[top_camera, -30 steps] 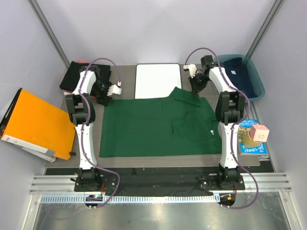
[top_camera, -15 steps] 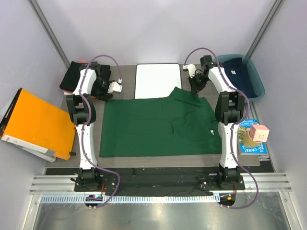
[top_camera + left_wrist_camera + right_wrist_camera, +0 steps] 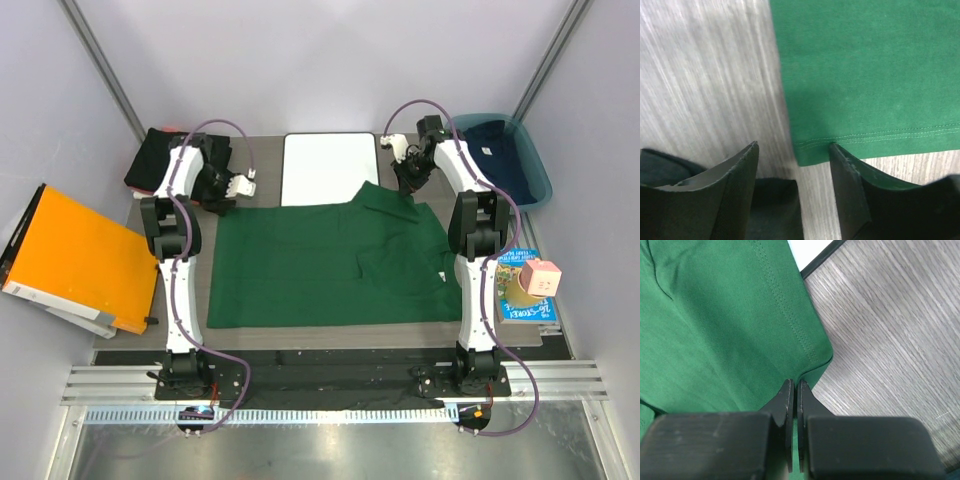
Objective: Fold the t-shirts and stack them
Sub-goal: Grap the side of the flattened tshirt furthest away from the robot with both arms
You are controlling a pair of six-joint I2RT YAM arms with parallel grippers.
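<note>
Task item: dark green short-sleeved cloth t-shirt (image 3: 320, 265), spread on grey wood-grain tabletop (image 3: 700, 75). Right jaws together, clamped on far right corner of shirt. Left jaws apart, straddling far left hem corner, nothing held.

Risk: left jaws close beside hem and miss cloth; one-sided lift skews fold. Thin cloth may slip from right jaws.

Teal plastic bin (image 3: 490, 118): navy t-shirt (image 3: 505, 160) inside.

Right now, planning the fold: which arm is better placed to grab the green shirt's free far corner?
Left. The left claw is open over that green shirt corner; the right claw is shut on its other side.
</note>
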